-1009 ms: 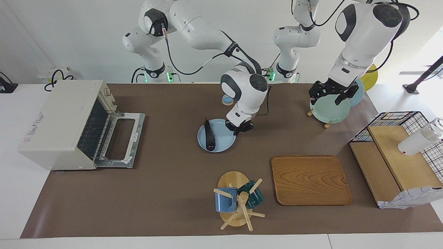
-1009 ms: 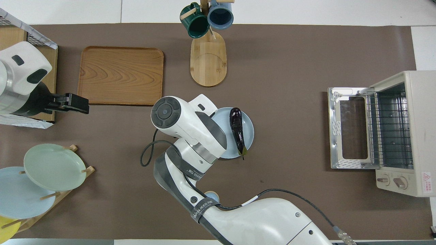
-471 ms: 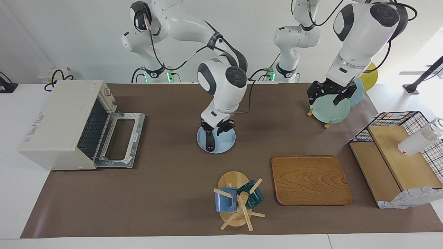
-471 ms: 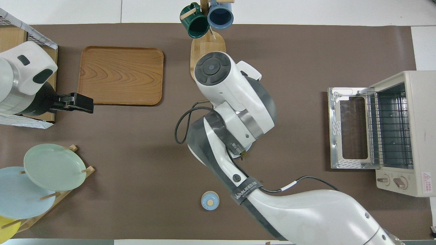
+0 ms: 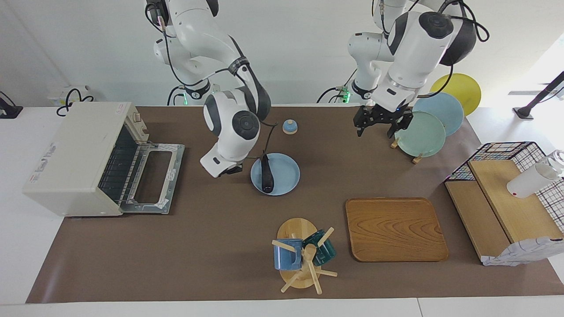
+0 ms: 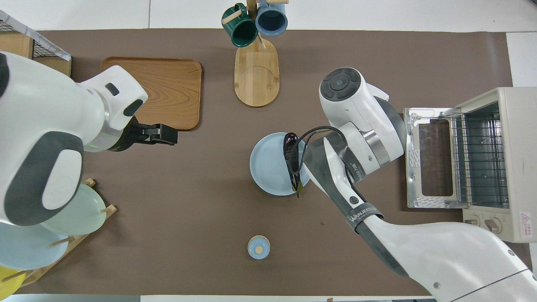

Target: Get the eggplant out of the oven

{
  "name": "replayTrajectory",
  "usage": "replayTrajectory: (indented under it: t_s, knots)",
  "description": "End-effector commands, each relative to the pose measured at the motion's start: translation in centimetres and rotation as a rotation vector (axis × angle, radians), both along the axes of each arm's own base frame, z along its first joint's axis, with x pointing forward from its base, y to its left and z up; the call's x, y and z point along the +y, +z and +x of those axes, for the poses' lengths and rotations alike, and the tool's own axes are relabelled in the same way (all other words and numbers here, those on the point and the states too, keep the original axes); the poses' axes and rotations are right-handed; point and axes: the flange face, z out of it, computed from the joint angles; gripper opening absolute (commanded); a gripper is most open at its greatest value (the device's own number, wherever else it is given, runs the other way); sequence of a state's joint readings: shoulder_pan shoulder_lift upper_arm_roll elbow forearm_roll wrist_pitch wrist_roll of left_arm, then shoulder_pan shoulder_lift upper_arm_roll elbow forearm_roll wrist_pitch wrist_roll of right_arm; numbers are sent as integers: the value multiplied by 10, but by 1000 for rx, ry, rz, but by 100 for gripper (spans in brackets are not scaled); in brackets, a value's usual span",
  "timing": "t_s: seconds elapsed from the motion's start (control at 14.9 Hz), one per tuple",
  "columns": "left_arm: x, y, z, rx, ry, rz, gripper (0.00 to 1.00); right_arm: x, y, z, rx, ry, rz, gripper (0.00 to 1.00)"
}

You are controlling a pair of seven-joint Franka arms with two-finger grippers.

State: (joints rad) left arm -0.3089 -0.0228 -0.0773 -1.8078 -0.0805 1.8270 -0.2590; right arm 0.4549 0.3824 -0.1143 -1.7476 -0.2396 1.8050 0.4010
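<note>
Facing view showed the eggplant [image 5: 266, 174] on a blue plate [image 5: 286, 176], well apart from the oven [image 5: 75, 158]; right end effector [image 5: 231, 169] hovered just beside the plate's edge, its finger state impossible to tell.

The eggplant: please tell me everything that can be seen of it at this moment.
The eggplant is slim, long, glossy and dark purple-black, with a thin pointed stem end toward the robots. It lies flat on the light blue plate, along the plate's side toward the oven, its stem tip over the rim. It is outside the oven, whose door hangs open. No gripper touches it; the right gripper is beside the plate.
</note>
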Motion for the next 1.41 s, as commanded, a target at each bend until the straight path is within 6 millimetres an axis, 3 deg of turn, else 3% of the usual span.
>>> replayTrajectory:
  t_s: [0.0,0.13,0.27,0.34,0.61,0.74,0.87,1.01,1.08,1.21,1.35]
  knots:
    - [-49,-28,-20,-11,19,-24,100,-62,-23,-21,17,23,28,0]
    - [-94,-57,-28,-20,34,-38,100,-93,-37,-24,8,25,46,0]
    - [-142,-83,-38,-41,58,-66,100,-102,-43,-29,8,21,50,0]
    - [-168,-105,-45,-45,58,-77,100,-106,-43,-28,7,15,51,0]
    - [-229,-155,-56,-87,60,-134,100,-127,-46,-28,27,23,53,0]
    - [-248,-179,-49,-89,71,-142,100,-139,-46,-27,35,30,60,0]
    - [-257,-180,-37,-99,72,-154,100,-144,-46,-26,37,25,60,0]
    - [-264,-196,-38,-103,70,-158,100,-146,-38,-20,52,105,61,0]
    - [-267,-203,-40,-106,66,-159,100,-151,-21,-13,75,144,49,0]
    - [-270,-214,-40,-108,62,-157,100,-188,20,-5,101,166,66,0]
    - [-267,-221,-42,-105,59,-150,100,-215,61,-13,91,190,94,0]
